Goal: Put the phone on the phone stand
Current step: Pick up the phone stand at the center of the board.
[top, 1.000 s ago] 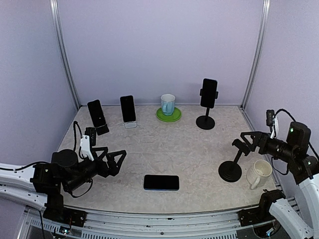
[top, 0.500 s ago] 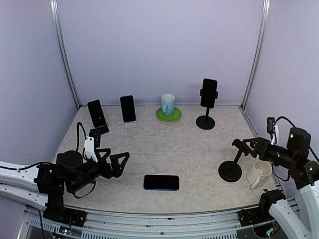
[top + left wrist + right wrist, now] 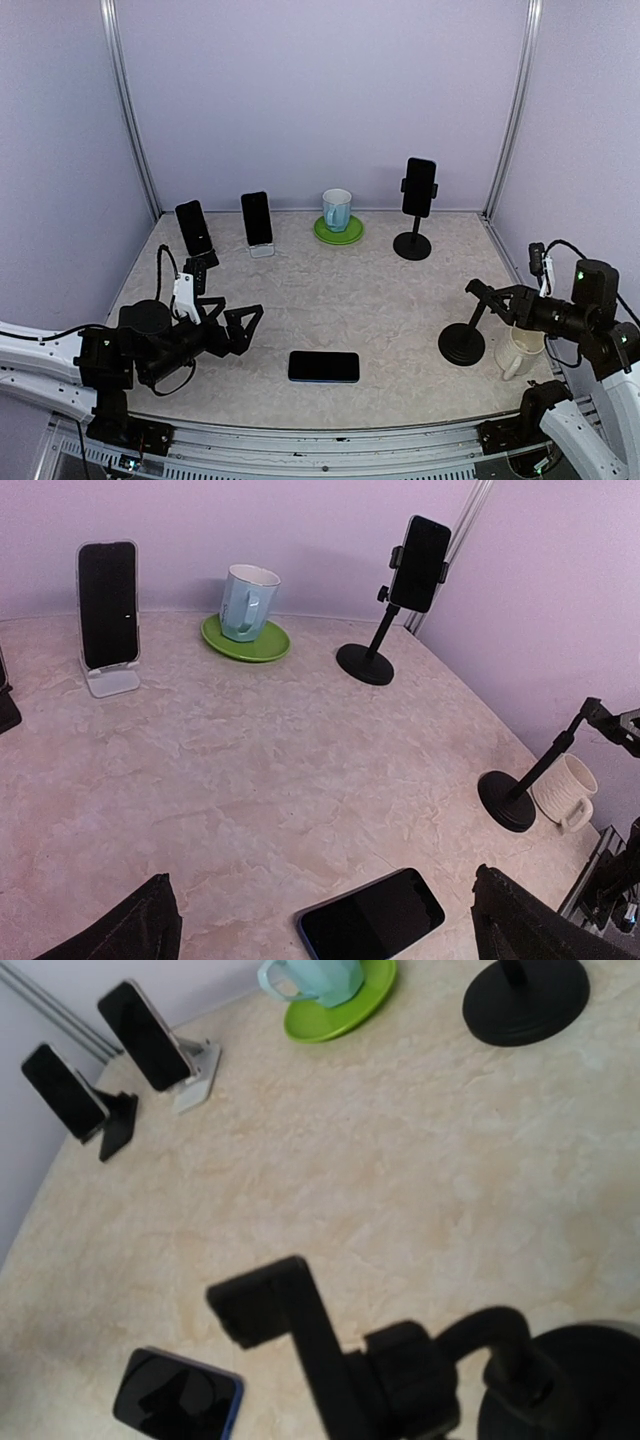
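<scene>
I see the black slab phone (image 3: pixel 323 366) flat, left of the black round-based phone stand (image 3: pixel 462 345); left gripper (image 3: pixel 250 328) farther left, gaping, empty; right gripper (image 3: pixel 492 298) by the stand's top, spread unclear

My overhead feed looks down and forward from high behind the near edge, and takes in the whole table (image 3: pixel 380 300) out to the back wall. The left wrist feed sits low and faces across toward the far right corner, while the right wrist feed is pressed close behind the empty phone stand (image 3: pixel 310 1355), tilted down toward the far left. All three catch the flat phone (image 3: pixel 323 366) and the green saucer (image 3: pixel 338 232).
</scene>
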`<state>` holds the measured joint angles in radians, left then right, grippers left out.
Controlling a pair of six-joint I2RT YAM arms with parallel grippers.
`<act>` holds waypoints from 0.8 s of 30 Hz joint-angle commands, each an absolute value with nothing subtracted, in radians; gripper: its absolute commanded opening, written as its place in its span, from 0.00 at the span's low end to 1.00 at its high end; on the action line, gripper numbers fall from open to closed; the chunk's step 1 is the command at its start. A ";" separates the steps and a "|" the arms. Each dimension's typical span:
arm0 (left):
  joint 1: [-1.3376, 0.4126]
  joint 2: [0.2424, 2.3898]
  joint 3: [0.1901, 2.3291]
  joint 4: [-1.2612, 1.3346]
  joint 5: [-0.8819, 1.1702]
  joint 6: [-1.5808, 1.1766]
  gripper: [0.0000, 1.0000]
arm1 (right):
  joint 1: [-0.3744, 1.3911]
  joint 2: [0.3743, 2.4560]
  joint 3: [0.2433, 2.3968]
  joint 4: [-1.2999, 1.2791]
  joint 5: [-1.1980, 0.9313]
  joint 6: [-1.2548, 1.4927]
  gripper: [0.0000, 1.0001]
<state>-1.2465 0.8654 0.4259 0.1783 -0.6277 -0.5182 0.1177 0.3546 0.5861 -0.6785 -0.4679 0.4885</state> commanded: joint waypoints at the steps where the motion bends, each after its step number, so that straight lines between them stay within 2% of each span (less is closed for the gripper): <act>1: -1.231 0.864 0.421 0.209 -0.607 -0.505 0.99 | 0.136 0.365 0.582 -0.694 -0.478 0.483 0.44; 5: -1.225 0.861 0.419 0.210 -0.601 -0.505 0.99 | 0.142 0.377 0.586 -0.700 -0.477 0.479 0.39; 9: -1.220 0.858 0.411 0.215 -0.598 -0.506 0.99 | 0.143 0.380 0.596 -0.697 -0.472 0.476 0.26; 15: -1.211 0.863 0.403 0.231 -0.584 -0.509 0.99 | 0.142 0.390 0.640 -0.673 -0.451 0.466 0.10; 24: -1.208 0.867 0.404 0.235 -0.572 -0.508 0.99 | 0.143 0.528 0.753 -0.635 -0.480 0.353 0.06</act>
